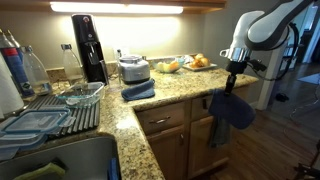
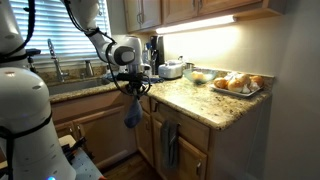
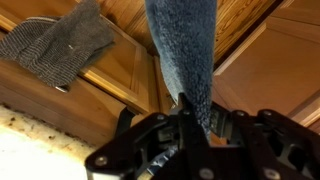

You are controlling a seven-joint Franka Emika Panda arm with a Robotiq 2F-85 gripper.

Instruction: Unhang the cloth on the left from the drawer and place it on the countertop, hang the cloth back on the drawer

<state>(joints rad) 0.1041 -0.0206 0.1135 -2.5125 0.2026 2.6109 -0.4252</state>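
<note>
My gripper is shut on the top of the dark slate-blue cloth, which hangs straight down from the jaws. In both exterior views the gripper holds the cloth in the air, in front of the cabinets and just off the rounded edge of the speckled granite countertop. The cloth touches neither the countertop nor the wooden drawer. A lighter grey-blue cloth stays draped over a drawer front.
A folded dark blue towel lies on the countertop near a toaster and a black soda maker. Plates of food stand at the back. A dish rack and the sink sit further along.
</note>
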